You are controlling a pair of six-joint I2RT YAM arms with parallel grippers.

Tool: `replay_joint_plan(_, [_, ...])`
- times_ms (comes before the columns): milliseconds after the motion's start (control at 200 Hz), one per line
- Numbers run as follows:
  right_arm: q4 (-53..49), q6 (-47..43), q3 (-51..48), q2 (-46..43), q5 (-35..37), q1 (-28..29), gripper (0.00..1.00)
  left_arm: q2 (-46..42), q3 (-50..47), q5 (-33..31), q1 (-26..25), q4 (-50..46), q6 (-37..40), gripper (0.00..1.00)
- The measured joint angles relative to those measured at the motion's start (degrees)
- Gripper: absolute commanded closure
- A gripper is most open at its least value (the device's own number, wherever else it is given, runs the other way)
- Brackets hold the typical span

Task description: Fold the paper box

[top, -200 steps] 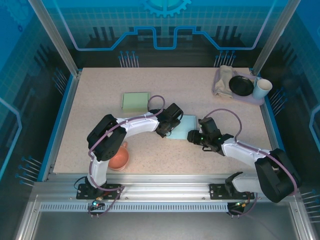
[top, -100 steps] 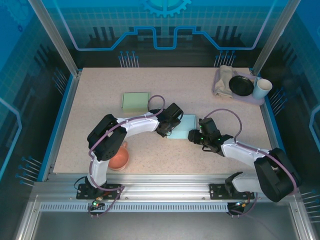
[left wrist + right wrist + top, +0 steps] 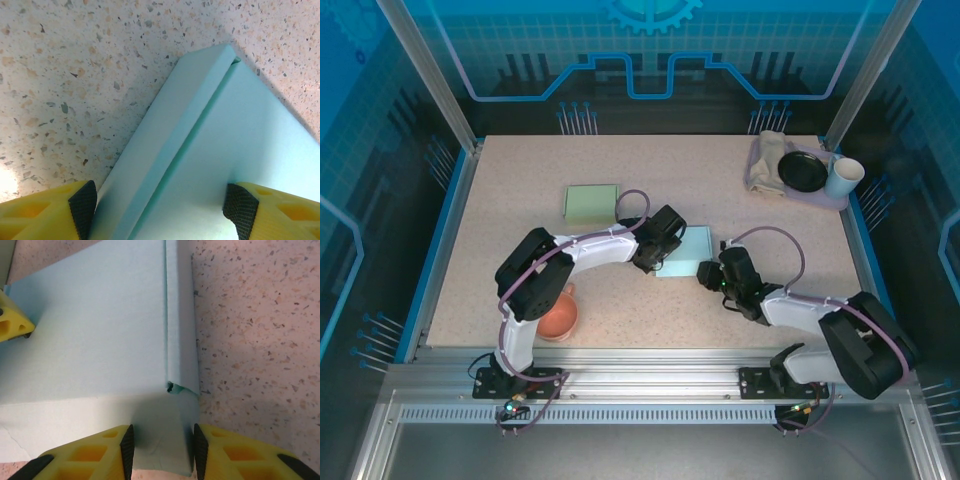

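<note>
Our left end effector stands open astride the paper box. Our right end effector clamps its edge.

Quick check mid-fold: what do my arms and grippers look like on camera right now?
The left arm and right arm have white link covers between black joints, and each trails a looping purple cable. The fingers are yellow with triangular cut-outs, faced with black cross-hatched pads.

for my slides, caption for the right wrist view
right tool straddling a flap of the light blue paper box on a speckled table
</note>
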Motion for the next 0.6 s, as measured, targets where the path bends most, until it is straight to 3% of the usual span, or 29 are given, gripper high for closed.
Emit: replay_joint_plan(600, [26.38,-2.54,-3.10,14.97,11.15,4.44,0.62,0.20,-0.20,-0.37,1.33,0.98,0.20,0.23])
